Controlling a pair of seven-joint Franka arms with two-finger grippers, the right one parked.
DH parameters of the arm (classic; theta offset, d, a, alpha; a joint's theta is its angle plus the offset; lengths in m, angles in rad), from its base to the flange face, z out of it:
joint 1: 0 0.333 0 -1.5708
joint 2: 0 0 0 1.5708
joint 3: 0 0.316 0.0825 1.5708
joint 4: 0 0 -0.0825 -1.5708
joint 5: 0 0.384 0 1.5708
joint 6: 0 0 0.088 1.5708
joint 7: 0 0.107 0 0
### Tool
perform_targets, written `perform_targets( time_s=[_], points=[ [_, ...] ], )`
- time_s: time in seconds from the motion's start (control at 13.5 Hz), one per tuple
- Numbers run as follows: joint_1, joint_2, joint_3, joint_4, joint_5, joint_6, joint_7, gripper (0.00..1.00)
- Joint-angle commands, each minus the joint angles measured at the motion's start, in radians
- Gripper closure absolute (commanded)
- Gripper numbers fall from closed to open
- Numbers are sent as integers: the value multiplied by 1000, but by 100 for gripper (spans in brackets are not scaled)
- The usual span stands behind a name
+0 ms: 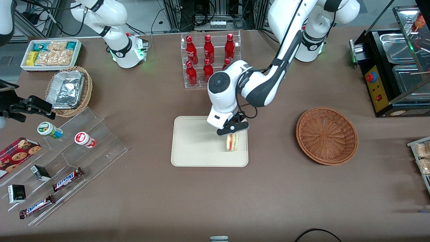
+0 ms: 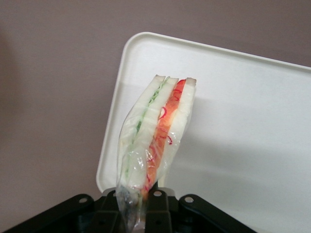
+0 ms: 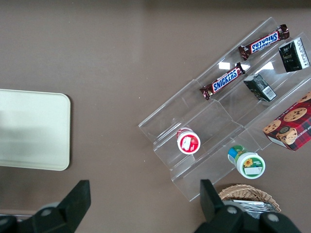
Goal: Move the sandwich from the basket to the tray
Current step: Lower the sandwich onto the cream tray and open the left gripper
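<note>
Centre of the front frame, the gripper (image 1: 233, 129) hangs over the tray (image 1: 191, 148), fingers clamped on the wrapped sandwich (image 1: 232, 142), ready to set down; the basket (image 1: 326, 135) lies empty.

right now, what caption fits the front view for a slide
Gripper holds the sandwich over the tray; basket sits empty.

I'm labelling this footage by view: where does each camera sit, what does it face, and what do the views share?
Front view: high, facing both arms; the gripper holds the sandwich over the tray, basket beside.
Left wrist view: on the working arm, facing sandwich and tray; gripper shows.
Right wrist view: looks down on the tray and snack rack.
All share the tray.
</note>
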Motion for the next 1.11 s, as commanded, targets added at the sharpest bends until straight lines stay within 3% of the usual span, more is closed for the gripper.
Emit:
perform_targets(
  time_s=[0.0, 0.22, 1.03],
  points=[
    [-27, 40, 15, 28, 32, 16, -37, 95],
    [-27, 63, 15, 27, 69, 18, -63, 95],
    [-27, 119, 15, 28, 74, 67, -63, 91]
  ],
)
